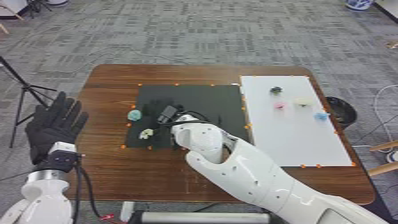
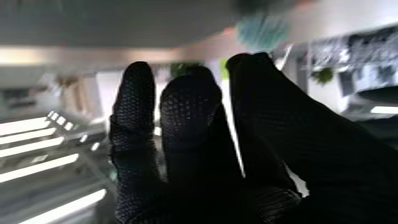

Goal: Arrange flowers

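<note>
In the head view my right hand (image 1: pixel 171 113) is low over the left part of the dark mat (image 1: pixel 200 93), to the right of a teal flower (image 1: pixel 134 115) and a cream flower (image 1: pixel 147 133) at the mat's left edge. Seen from the right wrist, the right hand (image 2: pixel 189 117) has straight fingers, and the teal flower (image 2: pixel 262 32) lies just beyond their tips; contact cannot be made out. Four separate blooms, dark purple (image 1: pixel 275 90), pink (image 1: pixel 280 105), pale yellow (image 1: pixel 303 101) and blue (image 1: pixel 321 116), lie on the white board. My left hand (image 1: pixel 55 131) is open at the table's left side.
The white board (image 1: pixel 298 145) covers the right part of the brown table (image 1: pixel 160 172). Orange markers line both mat and board. A black bin (image 1: pixel 341 111) stands beyond the table's right edge, and a tripod (image 1: pixel 24 87) stands off to the left.
</note>
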